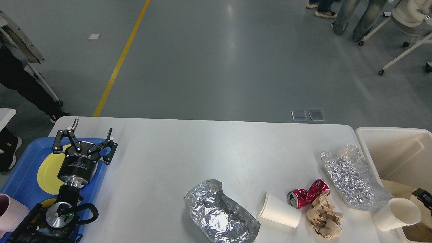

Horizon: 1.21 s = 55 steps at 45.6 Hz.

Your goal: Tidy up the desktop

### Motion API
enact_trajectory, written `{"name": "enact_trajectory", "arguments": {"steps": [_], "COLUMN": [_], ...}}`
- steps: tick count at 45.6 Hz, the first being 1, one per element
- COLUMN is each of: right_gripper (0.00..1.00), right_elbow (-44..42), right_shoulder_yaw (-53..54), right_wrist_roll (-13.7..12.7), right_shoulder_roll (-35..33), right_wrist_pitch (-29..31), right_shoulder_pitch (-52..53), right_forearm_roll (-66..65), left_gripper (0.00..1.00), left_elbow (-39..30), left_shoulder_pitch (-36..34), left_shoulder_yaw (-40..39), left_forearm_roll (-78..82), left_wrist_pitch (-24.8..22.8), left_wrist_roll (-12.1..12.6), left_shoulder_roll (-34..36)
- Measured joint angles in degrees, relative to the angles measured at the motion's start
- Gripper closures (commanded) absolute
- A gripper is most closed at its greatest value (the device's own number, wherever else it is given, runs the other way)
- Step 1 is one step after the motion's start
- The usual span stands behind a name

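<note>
The worktop (189, 148) is a white rectangular surface with rounded corners, filling the lower half of the head view. Its long axis runs left to right across the view; the far long edge lies parallel to the top of the picture, facing the grey floor.

Left end: a blue tray (20, 168) overlaps the worktop's left edge, carrying a yellow plate (50, 168) and a pink cup (10, 216) at the near corner. The left end effector (89, 135) stands above the tray's right side, fingers spread wide apart and pointing away from the robot, holding nothing.

Right half, near edge, in order from the left: a crumpled foil container (219, 216); a white paper cup (280, 211) lying on its side, mouth toward the left; a crushed red can (308, 195) touching a ball of brown paper (324, 217); a second foil container (352, 177) lying with its long axis running from far-left to near-right; and another white paper cup (398, 214), mouth toward the right, at the worktop's right edge.

A cream bin (391, 148) sits against the right end of the worktop with brown paper inside. A small dark part (423, 195) shows at the right border over the bin; whether it is the right end effector, and how its fingers stand, I cannot tell.
</note>
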Motion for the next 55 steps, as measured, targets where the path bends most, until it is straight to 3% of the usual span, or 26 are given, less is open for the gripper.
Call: {"name": "enact_trajectory", "arguments": {"steps": [12, 26, 37, 46, 55], "right_gripper": [0.00, 0.00, 0.00, 0.00, 0.00], "right_elbow": [6.74, 24.61, 35.84, 41.83, 54.98], "right_shoulder_yaw": [-6.91, -29.81, -45.06, -49.03, -48.04], "right_wrist_roll": [-4.97, -5.72, -5.84, -6.85, -7.04], "right_shoulder_roll": [-5.44, -8.42, -1.17, 7.39, 13.92], "right_wrist_pitch": [2.20, 18.02, 30.38, 45.78, 48.84], "right_shoulder_pitch": [14.57, 45.71, 68.43, 81.56, 97.18], "right_forearm_roll": [-1.84, -2.04, -1.93, -1.95, -1.18], "left_gripper": [0.03, 0.03, 0.03, 0.03, 0.03], "left_elbow": [0.00, 0.00, 0.00, 0.00, 0.00], "left_shoulder_pitch": [0.01, 0.01, 0.01, 0.01, 0.02], "left_shoulder_yaw": [0.00, 0.00, 0.00, 0.00, 0.00], "left_forearm_roll": [0.00, 0.00, -0.03, -0.03, -0.02], "left_wrist_pitch": [0.00, 0.00, 0.00, 0.00, 0.00], "left_wrist_roll": [0.00, 0.08, 0.09, 0.09, 0.04], "left_shoulder_roll": [0.00, 0.00, 0.00, 0.00, 0.00]}}
